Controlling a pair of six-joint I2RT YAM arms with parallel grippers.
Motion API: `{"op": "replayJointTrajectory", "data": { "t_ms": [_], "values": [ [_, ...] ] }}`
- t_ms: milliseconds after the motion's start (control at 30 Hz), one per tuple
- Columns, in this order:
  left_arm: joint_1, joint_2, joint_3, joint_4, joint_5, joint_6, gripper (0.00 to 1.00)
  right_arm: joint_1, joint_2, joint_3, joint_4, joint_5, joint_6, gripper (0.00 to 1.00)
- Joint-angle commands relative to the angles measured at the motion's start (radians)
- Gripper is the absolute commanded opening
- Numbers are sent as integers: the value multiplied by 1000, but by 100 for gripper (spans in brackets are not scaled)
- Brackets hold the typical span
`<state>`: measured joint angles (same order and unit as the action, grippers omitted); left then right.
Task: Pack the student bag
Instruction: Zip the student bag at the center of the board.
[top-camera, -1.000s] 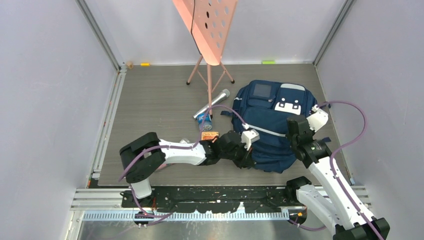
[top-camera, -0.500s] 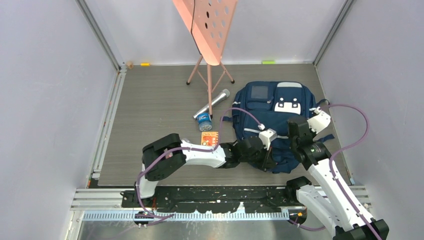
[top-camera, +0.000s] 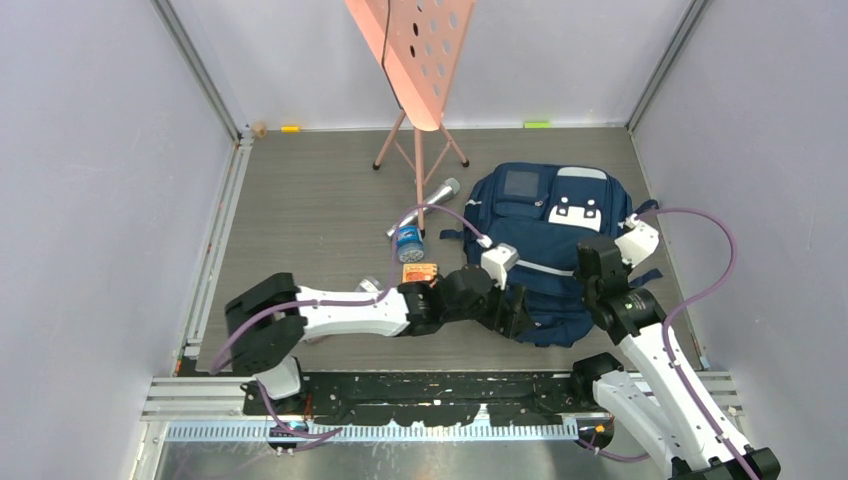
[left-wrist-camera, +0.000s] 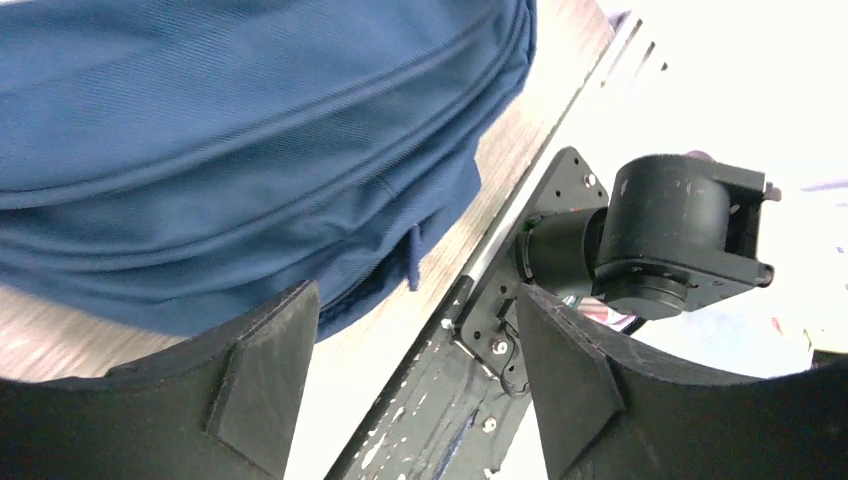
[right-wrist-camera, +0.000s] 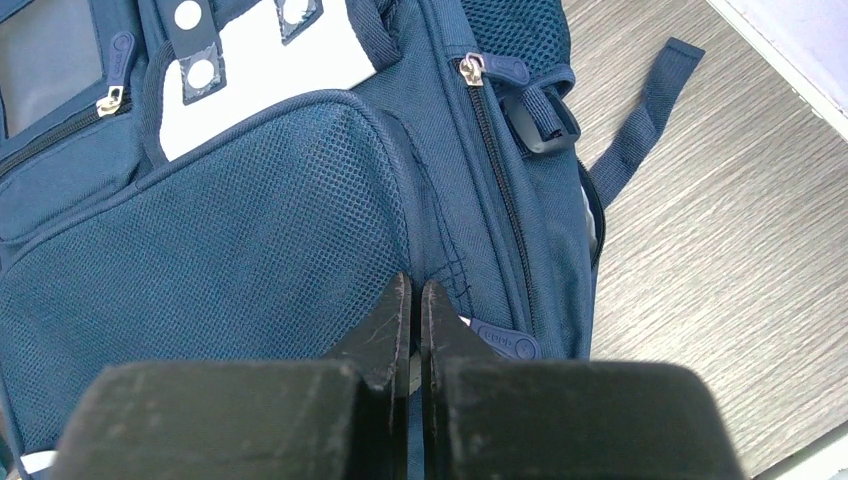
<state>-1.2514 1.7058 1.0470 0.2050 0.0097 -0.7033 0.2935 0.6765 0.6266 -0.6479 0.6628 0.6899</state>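
Top external view of a grey wood-grain table (top-camera: 300, 200) between pale walls. Lying flat toward the right side: the student bag (top-camera: 545, 235), navy with grey patches, front side up. Left of the bag and farther back, a salmon-pink perforated music stand (top-camera: 415, 50) on tripod legs. At the bag's near-left corner, left gripper (left-wrist-camera: 410, 340), fingers spread wide with nothing between them, just beside the bag's rolled lower edge. At the bag's right side, right gripper (right-wrist-camera: 411, 290), fingers closed together, tips against the seam beside the bag's mesh pocket; cannot tell whether any fabric is pinched. Just left of the bag, a silver microphone (top-camera: 425, 207), a small blue-lidded jar (top-camera: 407, 240), then an orange packet (top-camera: 420, 272) closest to the bag's near-left corner
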Motion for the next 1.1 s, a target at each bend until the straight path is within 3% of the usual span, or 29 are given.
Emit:
{"op": "replayJointTrajectory", "data": {
  "t_ms": [0, 333, 467, 533, 700, 833, 900, 967, 1033, 1067],
  "values": [
    [48, -102, -41, -97, -87, -26, 76, 4, -4, 72, -4, -7, -33, 1],
    [162, -53, -113, -35, -24, -145, 77, 3, 53, 94, -14, -81, -52, 0],
    [193, -6, -148, 82, -14, -189, 75, 4, 63, 101, -17, -99, -60, 0],
    [212, 28, -154, 142, 43, -208, 67, 4, 73, 101, -21, -103, -62, 1],
    [256, 75, -150, 204, 90, -201, 24, 4, 78, 98, -24, -111, -64, 1],
    [329, 90, -142, 240, 132, -181, 1, 4, 110, 118, -17, -145, -81, 0],
    [373, 107, -108, 243, 157, -160, 0, 4, 145, 143, -18, -174, -94, 3],
    [400, 130, -68, 239, 172, -135, 0, 3, 186, 182, -32, -219, -109, 11],
    [424, 152, -22, 227, 182, -115, 0, 4, 228, 228, -60, -277, -122, 28],
    [433, 163, -1, 220, 184, -110, 0, 4, 255, 261, -86, -314, -130, 41]
  ]
}}
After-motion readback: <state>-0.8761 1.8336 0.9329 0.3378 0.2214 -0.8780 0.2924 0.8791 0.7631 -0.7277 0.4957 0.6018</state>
